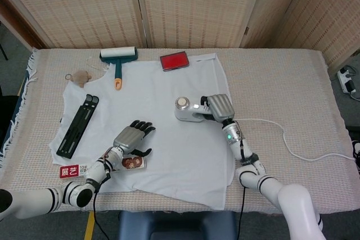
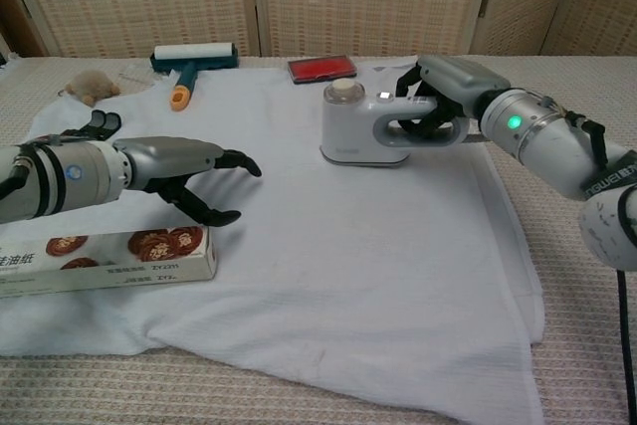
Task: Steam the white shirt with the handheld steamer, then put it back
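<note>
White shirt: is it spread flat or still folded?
Spread open. The white shirt lies in one layer across the table, with shallow wrinkles near its front hem; the steamer is above it.

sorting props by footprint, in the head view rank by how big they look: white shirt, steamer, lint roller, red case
1. white shirt, by far the largest
2. lint roller and steamer look about alike; unsure which leads
3. red case, smallest

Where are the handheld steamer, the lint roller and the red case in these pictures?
handheld steamer point(image 2: 363, 133), chest view, on the white body below the handle.
lint roller point(image 1: 118, 54), head view, on the white roll at its head.
red case point(image 1: 174, 60), head view, on the middle of its top face.
</note>
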